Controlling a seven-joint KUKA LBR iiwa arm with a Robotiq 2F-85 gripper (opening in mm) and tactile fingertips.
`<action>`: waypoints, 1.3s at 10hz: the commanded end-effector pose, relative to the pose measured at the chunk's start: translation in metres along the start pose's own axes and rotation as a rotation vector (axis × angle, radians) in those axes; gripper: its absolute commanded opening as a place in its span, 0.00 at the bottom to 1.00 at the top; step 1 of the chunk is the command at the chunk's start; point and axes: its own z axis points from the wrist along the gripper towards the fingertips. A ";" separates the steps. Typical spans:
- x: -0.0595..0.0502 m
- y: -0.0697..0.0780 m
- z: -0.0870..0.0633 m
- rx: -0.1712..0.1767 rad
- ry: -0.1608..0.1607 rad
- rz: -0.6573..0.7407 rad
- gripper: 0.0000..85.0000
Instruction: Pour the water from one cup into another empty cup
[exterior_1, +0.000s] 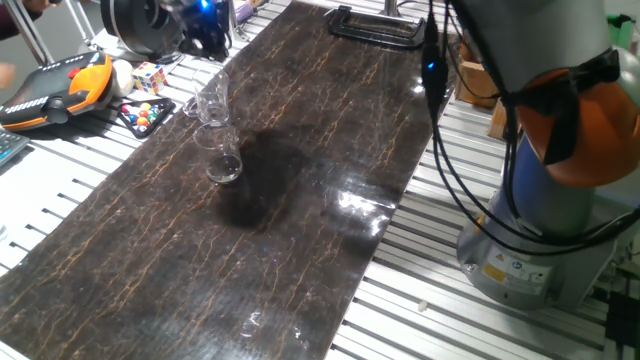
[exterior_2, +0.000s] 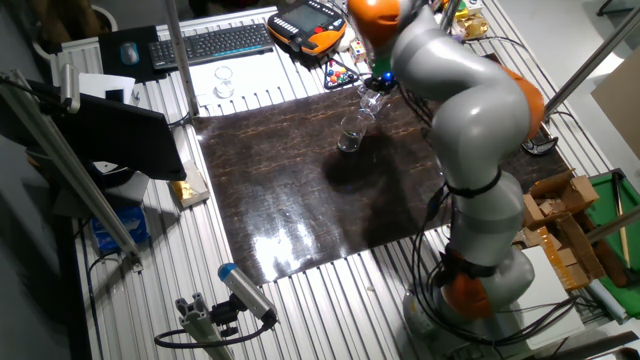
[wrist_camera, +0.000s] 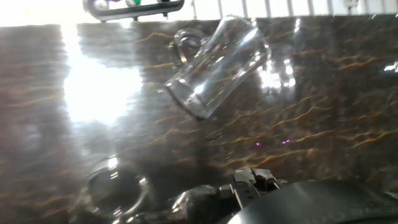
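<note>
One fixed view: the glass tumbler (exterior_1: 212, 100) rests beside the tapered cup (exterior_1: 223, 160), which stands upright on the dark marble-patterned board (exterior_1: 300, 230).

The other fixed view: the gripper (exterior_2: 372, 92) carries nothing; the tumbler is beside the cup (exterior_2: 350, 135).

Hand view: tumbler (wrist_camera: 217, 65) tilted, handle visible; cup (wrist_camera: 115, 190) lower left. Gripper appears clenched on nothing; water not discernible.
</note>
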 end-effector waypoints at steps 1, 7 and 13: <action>0.005 0.002 -0.008 -0.059 0.001 0.003 0.01; 0.023 0.007 -0.027 -0.124 0.010 -0.004 0.01; 0.032 0.007 -0.034 -0.195 0.057 -0.012 0.01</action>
